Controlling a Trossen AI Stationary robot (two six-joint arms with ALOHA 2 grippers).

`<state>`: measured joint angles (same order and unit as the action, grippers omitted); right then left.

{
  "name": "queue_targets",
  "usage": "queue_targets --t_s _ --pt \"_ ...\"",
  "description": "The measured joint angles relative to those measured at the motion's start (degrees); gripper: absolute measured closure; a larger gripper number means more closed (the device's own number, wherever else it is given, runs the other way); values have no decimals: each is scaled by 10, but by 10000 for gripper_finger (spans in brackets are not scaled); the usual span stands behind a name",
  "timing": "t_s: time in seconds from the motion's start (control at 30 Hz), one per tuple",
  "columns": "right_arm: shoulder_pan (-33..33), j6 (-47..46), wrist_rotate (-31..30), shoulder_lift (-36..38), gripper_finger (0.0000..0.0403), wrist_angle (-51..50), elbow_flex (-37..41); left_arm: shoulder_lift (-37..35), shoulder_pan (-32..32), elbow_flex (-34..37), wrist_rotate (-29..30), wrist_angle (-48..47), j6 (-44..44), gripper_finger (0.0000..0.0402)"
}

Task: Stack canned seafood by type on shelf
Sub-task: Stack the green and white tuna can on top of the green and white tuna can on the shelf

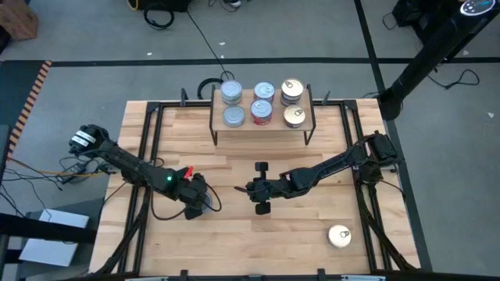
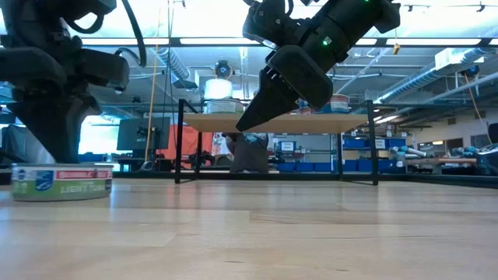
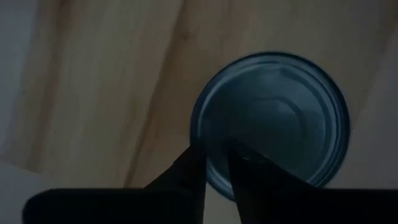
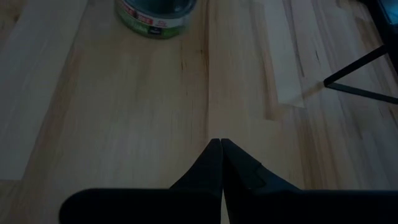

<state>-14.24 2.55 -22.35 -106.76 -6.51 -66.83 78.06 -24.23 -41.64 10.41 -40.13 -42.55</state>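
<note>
On the table's left: your left gripper (image 1: 197,204) sits over a silver-blue tin (image 3: 272,121), fingers slightly parted, one astride its rim; grip unconfirmed. Centre: right gripper (image 1: 260,190) hovers, fingers pressed together, empty. Rear: shelf (image 1: 263,129) holds six tins. Right front: gold tin (image 1: 339,236) loose. Next: secure tin, carry to matching stack.

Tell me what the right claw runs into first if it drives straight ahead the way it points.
Probably the bare tabletop, short of the green-labelled tin, slightly off the right claw's line. Only bare wood lies between them.
</note>
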Motion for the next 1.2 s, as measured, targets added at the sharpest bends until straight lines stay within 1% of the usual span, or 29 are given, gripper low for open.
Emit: queue_targets --t_s 0.23,0.37,0.47,0.57,0.73,0.9,1.1,1.2 --pt "0 0 0 0 394 0 0 -27 -18 -8 -17 -10 -15 369" --pt "0 -4 0 0 394 -1 0 -39 -26 -23 17 -55 -27 388" --pt "0 -4 2 0 394 -1 0 -40 -16 -21 24 -85 -44 395" --pt "0 -5 12 0 394 -1 0 -40 1 -21 13 -67 -27 393" --pt "0 -5 13 0 394 4 0 -39 32 -21 -14 -55 5 370" --pt "0 -5 13 0 394 4 0 -39 49 4 -42 -20 20 351" --pt "0 -5 13 0 394 4 0 -39 58 36 -68 38 30 346" --pt "0 -5 13 0 394 4 0 -40 59 42 -72 48 32 348"
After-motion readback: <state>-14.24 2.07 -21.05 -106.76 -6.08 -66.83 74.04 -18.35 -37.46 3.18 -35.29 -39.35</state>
